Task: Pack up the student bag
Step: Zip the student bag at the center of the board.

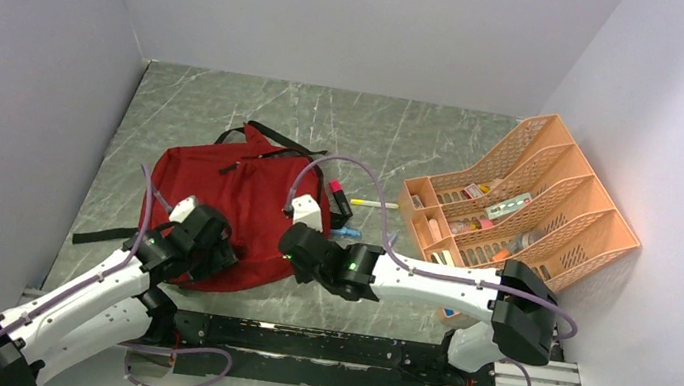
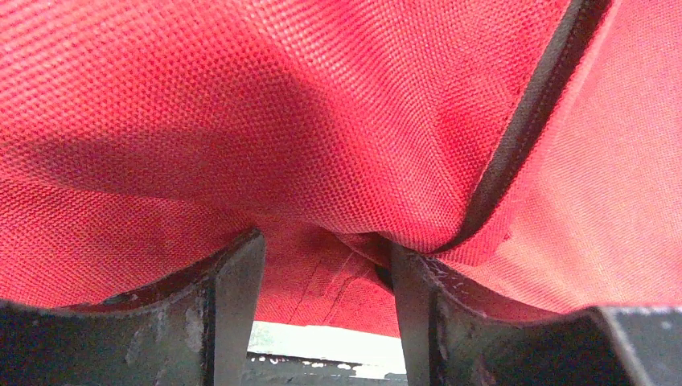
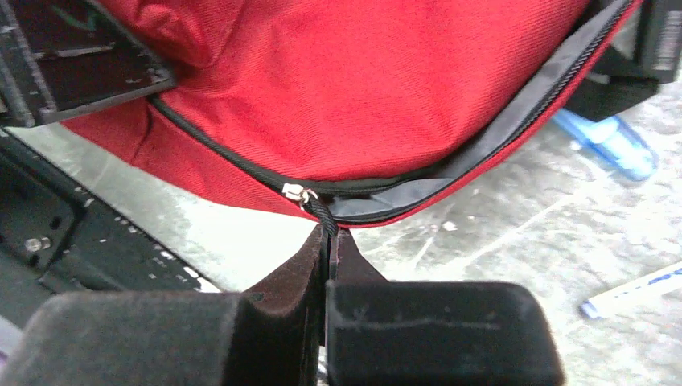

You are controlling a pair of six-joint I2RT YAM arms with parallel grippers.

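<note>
The tabletop (image 1: 229,106) is a grey-green slab veined like marble. The student bag (image 1: 218,186), dark red, lies left of centre and reaches toward the near edge. One black strap (image 1: 99,237) trails from it toward the left edge. An orange desk organiser (image 1: 559,203) stands against the right edge. Between the two, just beside the bag, lie a red-capped marker (image 1: 335,190) and a blue pen (image 1: 344,233). A thin white pen with a yellow end (image 1: 372,202) points toward the organiser.
</note>
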